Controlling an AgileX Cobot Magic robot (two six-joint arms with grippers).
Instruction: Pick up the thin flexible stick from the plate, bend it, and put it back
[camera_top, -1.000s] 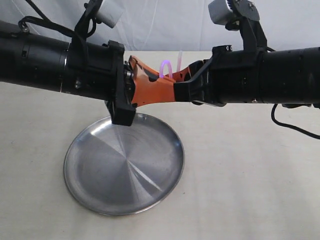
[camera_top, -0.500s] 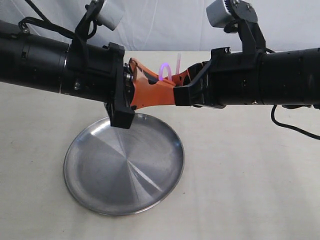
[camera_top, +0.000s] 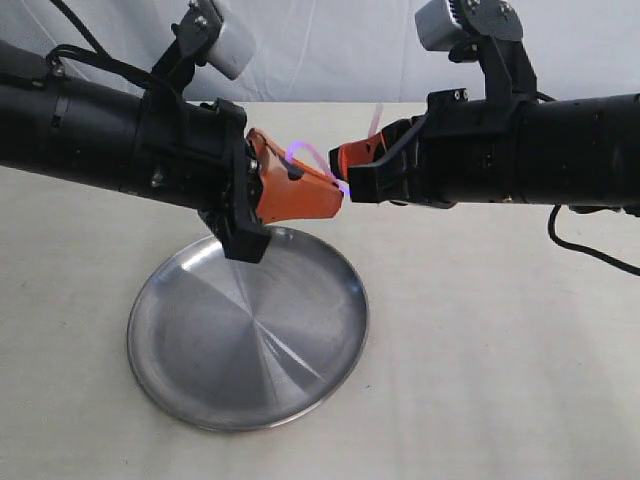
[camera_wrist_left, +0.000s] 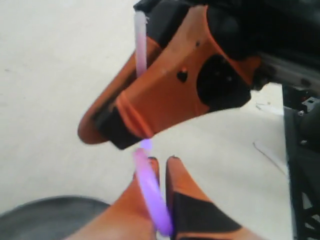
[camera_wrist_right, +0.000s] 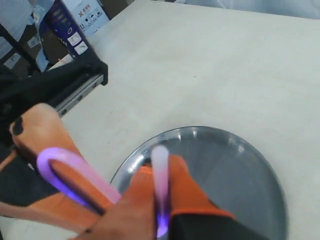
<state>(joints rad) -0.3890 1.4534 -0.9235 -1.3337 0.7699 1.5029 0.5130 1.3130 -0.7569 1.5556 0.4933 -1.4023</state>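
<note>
One legible mark, on a blue-and-white box.
Its white panel bears a red "X"; the small print at the X's three o'clock is too blurred to read.

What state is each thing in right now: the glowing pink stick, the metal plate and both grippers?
Thin translucent pink-purple plastic stick: bent into an arch, held in the air by both grippers.
Round brushed-steel plate: flat on the table, stick not in it.
Left gripper: shut on the stick.
Right gripper: shut on the stick.
</note>
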